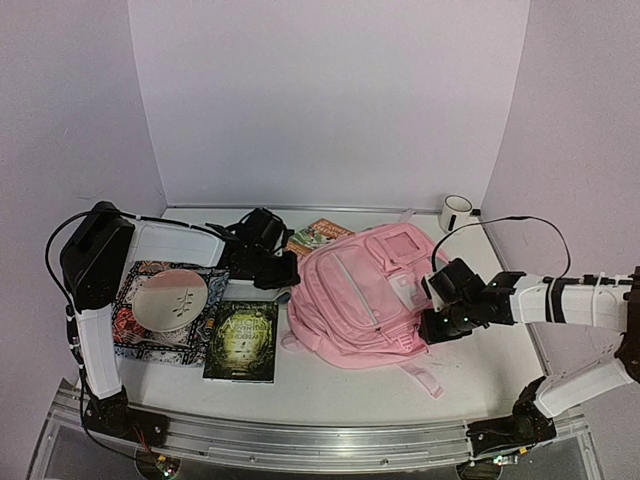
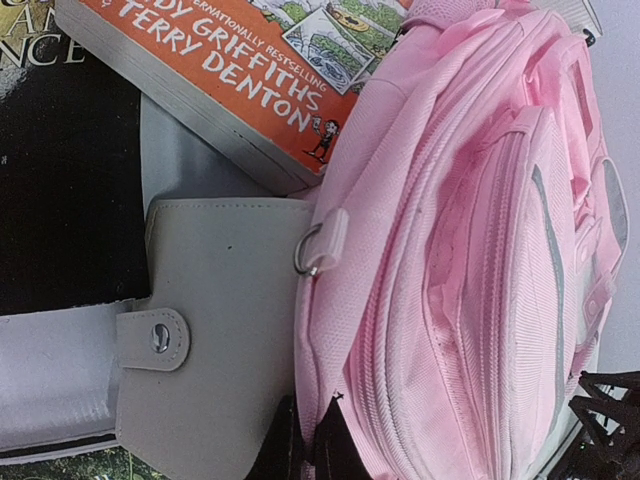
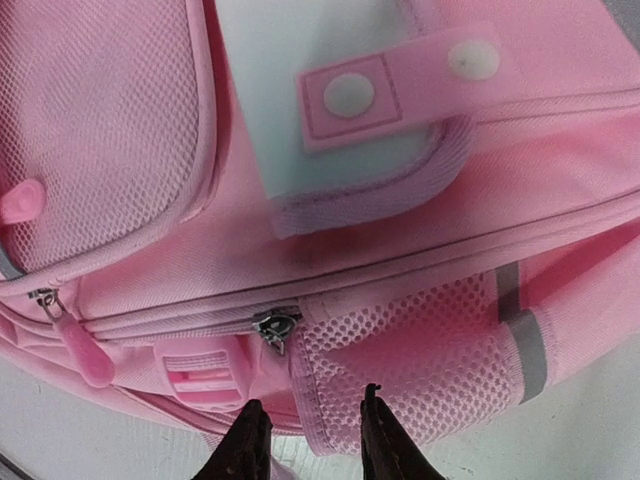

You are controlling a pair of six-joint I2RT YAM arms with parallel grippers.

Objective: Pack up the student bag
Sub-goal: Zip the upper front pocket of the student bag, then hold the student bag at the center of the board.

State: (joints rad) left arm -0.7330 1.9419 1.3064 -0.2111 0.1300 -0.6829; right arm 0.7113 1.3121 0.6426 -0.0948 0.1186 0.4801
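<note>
Large soft pink fabric backpack [image 1: 365, 290] lies flat at table centre, front pockets facing up.
Left gripper [image 1: 288, 273] sits at the backpack's 9 o'clock edge. Jaws are closed tight; cannot tell whether fabric is pinched.
Right gripper [image 3: 315, 445] sits at the backpack's 3 o'clock side. Jaws are narrowly parted with nothing between them, tips just beside the pink mesh side pocket [image 3: 400, 350].
Orange paperback book [image 2: 250, 70] lies at 11 o'clock, one corner hidden by the backpack.
Dark green book [image 1: 242, 342] lies at 8 o'clock, near the backpack.
White mug [image 1: 456, 212] stands at 1 o'clock, well apart.
</note>
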